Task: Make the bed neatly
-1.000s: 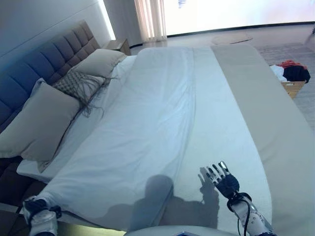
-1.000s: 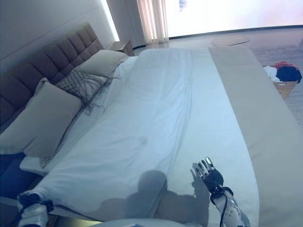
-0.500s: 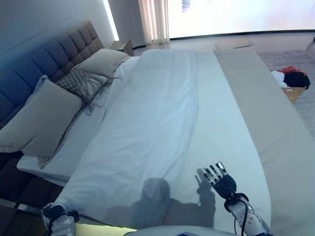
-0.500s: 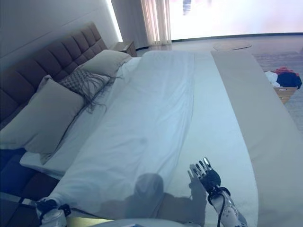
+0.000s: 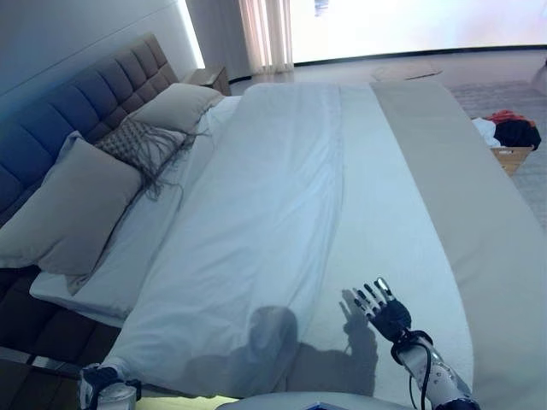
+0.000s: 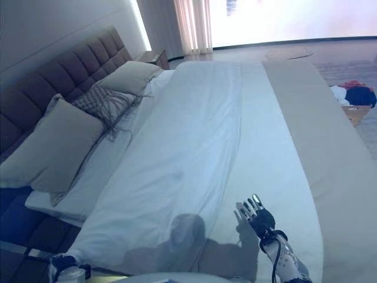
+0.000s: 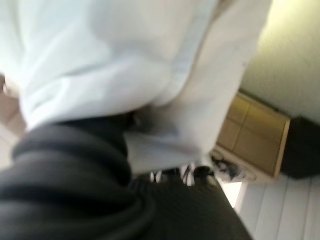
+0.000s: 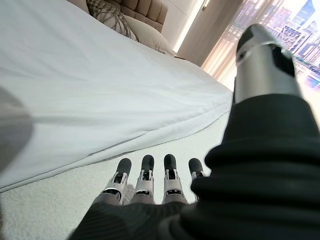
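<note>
The wide bed [image 5: 479, 256] with its grey tufted headboard [image 5: 77, 102] is filling the head views, running from 6 o'clock up to 12 o'clock. A beige cover [image 5: 444, 171] is lying along its 3 o'clock side.

The soft white fabric duvet [image 5: 256, 213] is lying over the middle of the bed, bunched in long folds and stopping short of the two beige pillows [image 5: 68, 205] at 9 to 10 o'clock. A fringed patterned cushion [image 5: 137, 141] is sitting between the pillows. The duvet's near corner is hanging off the bed at 7 o'clock.

The right hand [image 5: 389, 309] is hovering above the bed at 5 o'clock, just beside the duvet's folded edge. Its fingers [image 8: 145, 175] are straight and released, grasping nothing.

The left hand [image 5: 98, 383] is sitting at the duvet's near corner at 7 o'clock. Its wrist view is showing white cloth bunched against the dark cover; the fingers are hidden there, but they are closed.

Handling judgement: the duvet is light, limp and bulky. It is likely to drape, drag and wrinkle rather than slide as one sheet. The hemmed edges and corners are offering the best hold, since a pull applied there is spreading the cloth evenly.
</note>
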### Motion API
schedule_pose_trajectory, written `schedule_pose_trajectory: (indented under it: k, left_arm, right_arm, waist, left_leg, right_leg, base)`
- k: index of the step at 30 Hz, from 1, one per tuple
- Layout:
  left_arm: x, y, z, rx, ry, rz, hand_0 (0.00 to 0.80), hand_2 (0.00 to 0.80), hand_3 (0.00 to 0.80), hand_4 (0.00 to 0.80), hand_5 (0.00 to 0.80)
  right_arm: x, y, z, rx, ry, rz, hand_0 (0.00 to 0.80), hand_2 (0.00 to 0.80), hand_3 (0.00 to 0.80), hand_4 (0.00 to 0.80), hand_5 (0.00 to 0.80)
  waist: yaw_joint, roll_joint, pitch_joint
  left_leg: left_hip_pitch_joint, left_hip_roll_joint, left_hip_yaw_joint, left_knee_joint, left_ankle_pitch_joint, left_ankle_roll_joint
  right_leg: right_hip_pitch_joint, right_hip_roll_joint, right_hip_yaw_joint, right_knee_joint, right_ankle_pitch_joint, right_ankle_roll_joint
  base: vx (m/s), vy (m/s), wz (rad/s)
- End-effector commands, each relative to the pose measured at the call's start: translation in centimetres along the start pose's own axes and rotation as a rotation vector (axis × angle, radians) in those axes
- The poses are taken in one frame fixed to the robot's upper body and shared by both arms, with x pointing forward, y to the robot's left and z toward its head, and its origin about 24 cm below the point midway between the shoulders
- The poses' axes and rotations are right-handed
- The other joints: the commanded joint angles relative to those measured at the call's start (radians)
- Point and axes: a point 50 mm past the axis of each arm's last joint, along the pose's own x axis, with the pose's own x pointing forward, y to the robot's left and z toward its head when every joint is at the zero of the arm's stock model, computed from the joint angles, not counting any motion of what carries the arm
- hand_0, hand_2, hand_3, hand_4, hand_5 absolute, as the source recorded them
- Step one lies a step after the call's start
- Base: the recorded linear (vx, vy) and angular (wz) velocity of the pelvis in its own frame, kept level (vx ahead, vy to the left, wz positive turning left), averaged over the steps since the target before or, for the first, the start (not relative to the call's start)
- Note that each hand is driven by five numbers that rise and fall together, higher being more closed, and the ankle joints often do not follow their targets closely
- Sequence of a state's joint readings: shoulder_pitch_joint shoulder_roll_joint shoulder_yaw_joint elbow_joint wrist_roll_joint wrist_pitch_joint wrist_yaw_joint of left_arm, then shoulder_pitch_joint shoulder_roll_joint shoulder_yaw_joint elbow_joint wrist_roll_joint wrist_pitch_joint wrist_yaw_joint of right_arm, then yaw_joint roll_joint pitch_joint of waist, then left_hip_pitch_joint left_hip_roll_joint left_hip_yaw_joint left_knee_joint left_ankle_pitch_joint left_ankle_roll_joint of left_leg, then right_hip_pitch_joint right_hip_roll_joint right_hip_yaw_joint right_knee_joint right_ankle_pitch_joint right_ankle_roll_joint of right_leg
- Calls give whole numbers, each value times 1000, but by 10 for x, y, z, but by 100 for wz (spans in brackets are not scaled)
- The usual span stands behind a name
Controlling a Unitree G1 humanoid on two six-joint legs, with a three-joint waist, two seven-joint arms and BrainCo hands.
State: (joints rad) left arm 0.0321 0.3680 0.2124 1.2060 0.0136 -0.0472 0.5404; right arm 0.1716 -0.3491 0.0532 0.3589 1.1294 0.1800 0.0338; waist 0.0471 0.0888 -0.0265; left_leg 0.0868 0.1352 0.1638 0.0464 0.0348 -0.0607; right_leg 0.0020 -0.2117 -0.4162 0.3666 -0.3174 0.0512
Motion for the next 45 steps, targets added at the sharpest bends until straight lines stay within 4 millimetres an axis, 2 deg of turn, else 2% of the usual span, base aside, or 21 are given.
schedule_pose_trajectory:
  k: [1,10,20,24,28,31,34,40,42,45]
  left_arm:
    - [6,81,-85,351,274,194,0,0,0,0,0]
    - [10,71,-70,359,182,95,0,0,0,0,0]
    - [15,75,-55,291,89,118,0,0,0,0,0]
    - [20,72,-23,176,-57,100,0,0,0,0,0]
    - [19,68,21,85,-269,52,0,0,0,0,0]
    - [9,57,57,53,-459,-14,0,0,0,0,0]
    - [-4,50,84,53,-608,-56,0,0,0,0,0]
    - [-15,40,102,47,-708,-43,0,0,0,0,0]
    - [-17,32,104,48,-702,-26,0,0,0,0,0]
    - [-20,14,104,57,-689,-8,0,0,0,0,0]
  right_arm:
    - [10,18,13,40,-77,71,0,0,0,0,0]
    - [13,19,16,29,-82,62,0,0,0,0,0]
    - [11,18,15,39,-101,51,0,0,0,0,0]
    - [10,19,15,51,-112,51,0,0,0,0,0]
    - [8,18,11,64,-130,50,0,0,0,0,0]
    - [7,17,9,83,-143,51,0,0,0,0,0]
    - [6,16,5,95,-151,57,0,0,0,0,0]
    - [5,14,0,84,-141,55,0,0,0,0,0]
    - [6,16,0,69,-142,60,0,0,0,0,0]
    - [10,27,11,16,-173,91,0,0,0,0,0]
  waist:
    - [93,-71,39]
    - [99,-54,37]
    - [102,-56,45]
    - [109,-58,49]
    - [123,-62,52]
    - [133,-68,57]
    - [139,-74,69]
    - [122,-86,84]
    - [114,-89,93]
    - [92,-87,119]
  left_leg:
    - [-46,-28,-4,-13,-14,-27]
    - [-52,-42,-20,-12,-16,-24]
    - [-55,-45,-29,2,-23,-22]
    - [-54,-44,-34,-8,-17,-26]
    - [-55,-44,-41,-19,-12,-26]
    - [-61,-42,-44,-15,-12,-27]
    - [-63,-41,-42,-6,-18,-24]
    - [-70,-41,-27,-6,-16,-20]
    - [-78,-40,-21,-2,-16,-20]
    - [-111,-39,-14,22,-18,-19]
  right_leg:
    - [58,-66,16,-343,374,138]
    - [51,-79,17,-334,373,143]
    - [48,-78,26,-330,373,144]
    - [50,-76,20,-332,375,146]
    - [53,-75,12,-335,377,149]
    - [49,-78,6,-329,380,154]
    - [48,-80,4,-325,382,156]
    - [35,-76,14,-332,396,158]
    - [24,-77,17,-330,401,160]
    - [-19,-84,30,-306,401,159]
  base:
    - [-17,60,-2]
    - [12,39,18]
    - [13,-7,13]
    - [-2,-10,2]
    - [-7,-16,1]
    - [-19,-38,1]
    - [-10,-39,1]
    - [20,0,-2]
    - [9,37,-15]
    - [-43,113,-6]
